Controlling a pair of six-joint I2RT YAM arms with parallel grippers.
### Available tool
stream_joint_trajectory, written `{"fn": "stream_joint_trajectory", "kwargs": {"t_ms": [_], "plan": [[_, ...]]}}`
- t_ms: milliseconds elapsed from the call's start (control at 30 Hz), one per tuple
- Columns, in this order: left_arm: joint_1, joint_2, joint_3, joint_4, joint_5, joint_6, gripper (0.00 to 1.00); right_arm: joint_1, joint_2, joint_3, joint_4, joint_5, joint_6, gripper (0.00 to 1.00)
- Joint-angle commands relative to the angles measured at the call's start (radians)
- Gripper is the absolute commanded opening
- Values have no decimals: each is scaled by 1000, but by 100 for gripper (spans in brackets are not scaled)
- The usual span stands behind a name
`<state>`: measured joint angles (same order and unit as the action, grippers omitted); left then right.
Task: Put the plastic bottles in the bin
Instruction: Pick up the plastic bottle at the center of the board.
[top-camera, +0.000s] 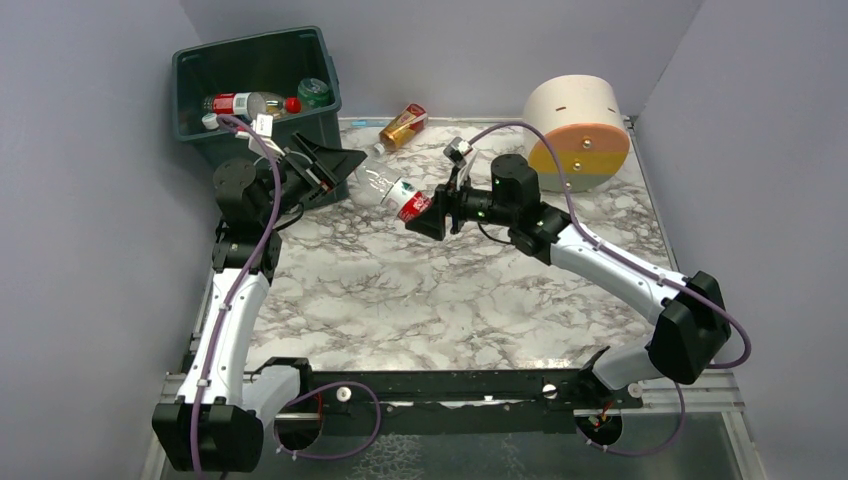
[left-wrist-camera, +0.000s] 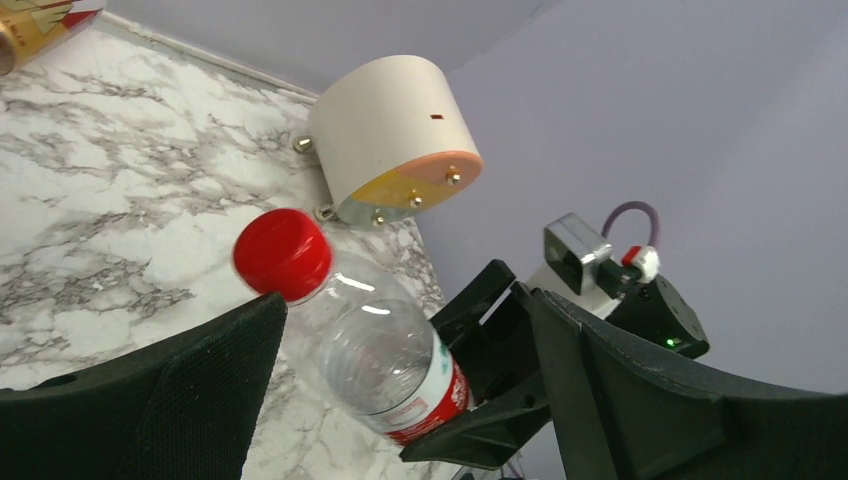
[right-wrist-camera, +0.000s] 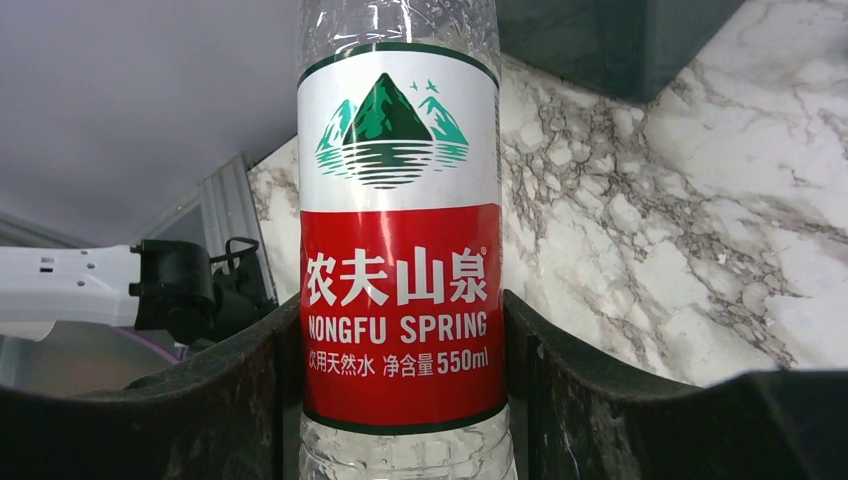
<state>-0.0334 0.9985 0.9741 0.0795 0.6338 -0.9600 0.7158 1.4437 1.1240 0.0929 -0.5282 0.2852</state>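
We list: open table (top-camera: 420, 300) between the arms, walls (top-camera: 90, 200) close on three sides. Bin (top-camera: 250, 42), far left, holds several bottles (top-camera: 245, 102). Right gripper (top-camera: 420, 212) clamps a red-capped bottle (right-wrist-camera: 400, 300) just beside the bin; left gripper (top-camera: 325, 165) jaws apart.

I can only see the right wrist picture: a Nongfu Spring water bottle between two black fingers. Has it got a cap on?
Observer: Yes. The left wrist view shows a red cap on the Nongfu Spring bottle.
Operator: Is the other arm holding something too?
Observer: No. The left gripper is open and empty, in front of the bin.
Operator: Anything in that bin?
Observer: From above, a red-capped bottle and a green can lie inside.
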Motion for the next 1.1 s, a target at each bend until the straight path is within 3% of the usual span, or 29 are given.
{"fn": "stream_joint_trajectory", "kwargs": {"t_ms": [0, 367, 700, 767, 867, 1067], "plan": [[-5, -6, 30, -43, -45, 34, 99, 2, -10, 61, 26, 61, -29, 47], [-31, 15, 14, -37, -81, 38, 99, 2, -27, 59, 101, -16, 4, 47], [-128, 43, 12, -3, -147, 35, 98, 2, 4, 66, 169, -85, 59, 47], [-136, 43, 15, -2, -153, 38, 94, 2, 13, 69, 167, -91, 60, 47], [-141, 43, 15, -1, -158, 44, 79, 2, 21, 70, 168, -90, 61, 47], [-141, 56, 21, -3, -167, 53, 62, 2, 19, 68, 163, -85, 60, 52]]}}
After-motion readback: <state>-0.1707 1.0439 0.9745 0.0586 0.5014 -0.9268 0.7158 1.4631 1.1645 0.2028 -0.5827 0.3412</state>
